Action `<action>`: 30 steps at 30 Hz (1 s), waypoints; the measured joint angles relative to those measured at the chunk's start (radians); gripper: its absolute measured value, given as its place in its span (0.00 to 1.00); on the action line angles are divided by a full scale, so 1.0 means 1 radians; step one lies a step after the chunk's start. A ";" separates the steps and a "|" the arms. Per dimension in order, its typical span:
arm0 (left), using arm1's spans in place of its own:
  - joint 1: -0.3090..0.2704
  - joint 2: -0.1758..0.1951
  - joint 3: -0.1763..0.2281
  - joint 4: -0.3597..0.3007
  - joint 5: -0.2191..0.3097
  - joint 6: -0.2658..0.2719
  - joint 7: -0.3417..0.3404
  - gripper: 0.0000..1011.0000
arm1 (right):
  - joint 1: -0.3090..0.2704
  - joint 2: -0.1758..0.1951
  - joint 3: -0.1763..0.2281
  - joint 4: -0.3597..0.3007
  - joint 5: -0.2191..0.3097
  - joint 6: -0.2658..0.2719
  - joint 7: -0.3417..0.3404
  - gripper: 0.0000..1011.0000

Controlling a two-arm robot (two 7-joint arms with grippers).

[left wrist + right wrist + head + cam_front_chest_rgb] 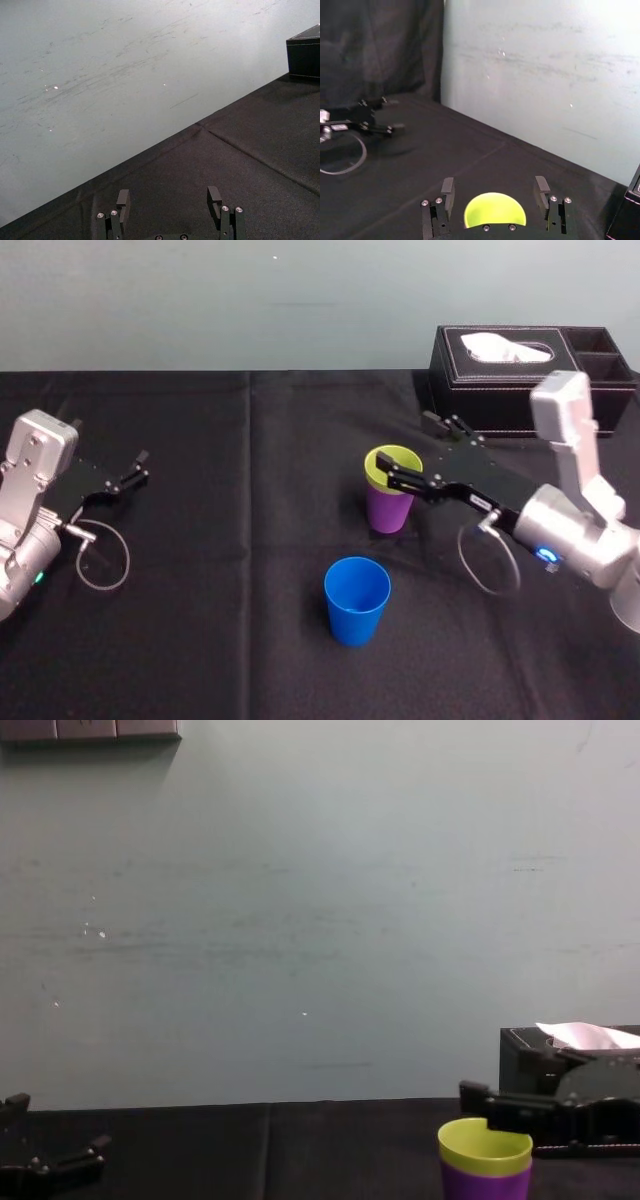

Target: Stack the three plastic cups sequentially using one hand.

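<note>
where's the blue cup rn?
Head view: blue cup stands alone mid-table, nearer the robot than the green-in-purple stack, which the right gripper straddles. The left gripper idles far left.

My head camera looks steeply down on the table (250, 660); the chest one, low, faces the wall (300, 870). Wrist cameras ride close behind the left gripper (168, 192) and right gripper (494, 181). Head, chest and right wrist views share the green cup (395, 460).

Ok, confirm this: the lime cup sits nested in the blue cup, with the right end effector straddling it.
Wrong cup: the head view shows the lime cup nested in the purple cup; the blue cup stands alone. The right end effector does straddle it.
</note>
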 joint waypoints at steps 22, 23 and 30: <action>0.000 0.000 0.000 0.000 0.000 0.000 0.000 1.00 | -0.302 0.231 0.069 -0.211 0.160 -0.121 0.171 0.99; 0.000 0.000 0.000 0.000 0.000 0.000 0.000 1.00 | -0.307 0.236 0.067 -0.209 0.160 -0.123 0.174 0.99; 0.000 0.000 0.000 0.000 0.000 0.000 0.000 1.00 | -0.315 0.253 0.033 -0.178 0.154 -0.132 0.208 0.99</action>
